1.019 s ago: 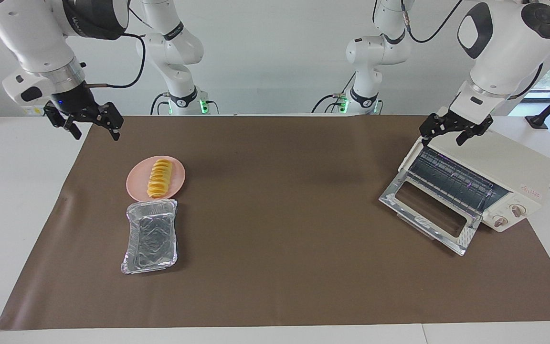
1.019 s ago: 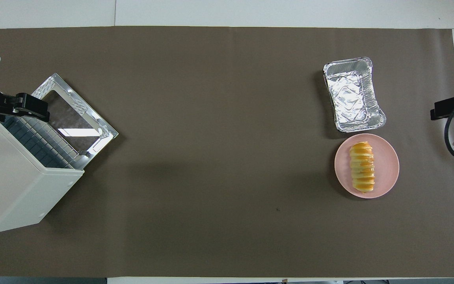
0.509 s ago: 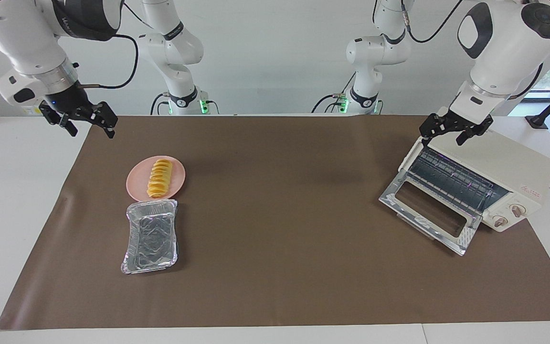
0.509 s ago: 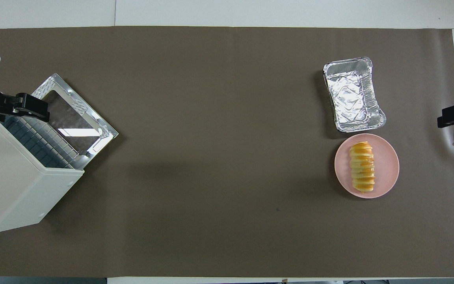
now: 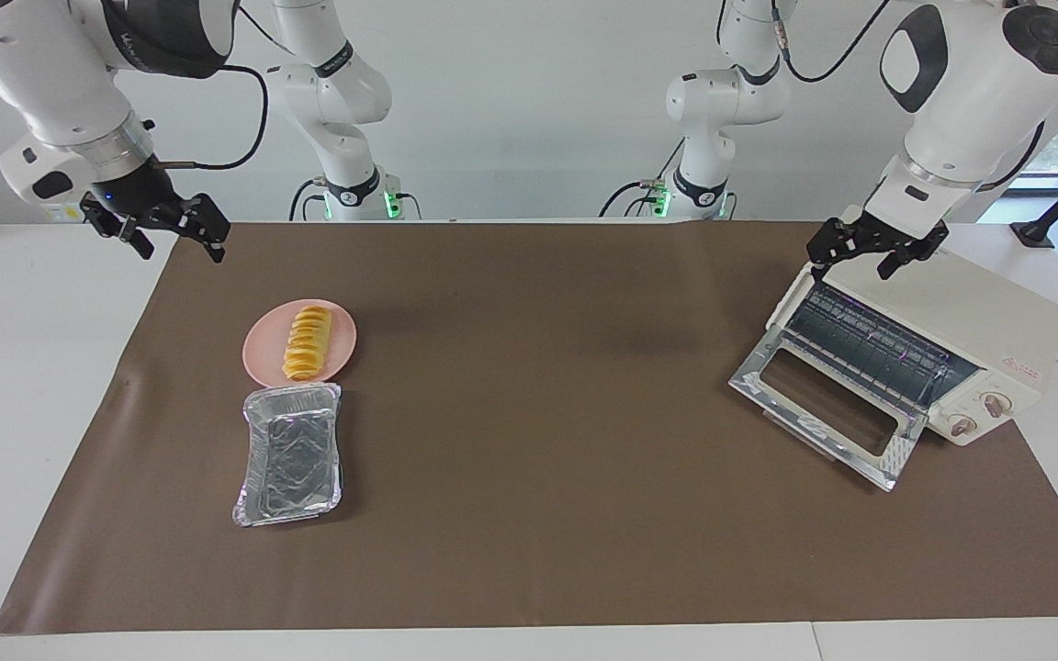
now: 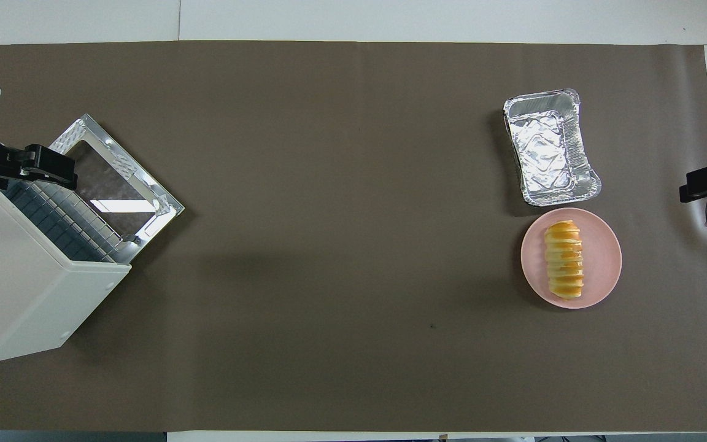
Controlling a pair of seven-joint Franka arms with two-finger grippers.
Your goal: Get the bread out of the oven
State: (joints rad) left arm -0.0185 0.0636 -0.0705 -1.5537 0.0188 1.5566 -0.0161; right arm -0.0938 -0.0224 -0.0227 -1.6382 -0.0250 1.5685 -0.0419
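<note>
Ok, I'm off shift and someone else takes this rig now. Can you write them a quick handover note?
Left gripper: open, empty, over the oven's top edge.
Right gripper: open, empty, over the mat's edge at the right arm's end.
Bread: lies on the pink plate, beside the empty foil tray.
Oven door: folded down, rack bare.
Done: bread is out.
Left: nothing for the bread; perhaps shut the door.

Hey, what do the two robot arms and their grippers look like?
Both arms are glossy white with rounded dark-grey joint caps and silver wrist rings. The left gripper and right gripper are black linkage types. A black cable loops along each arm, and the bases glow green.
</note>
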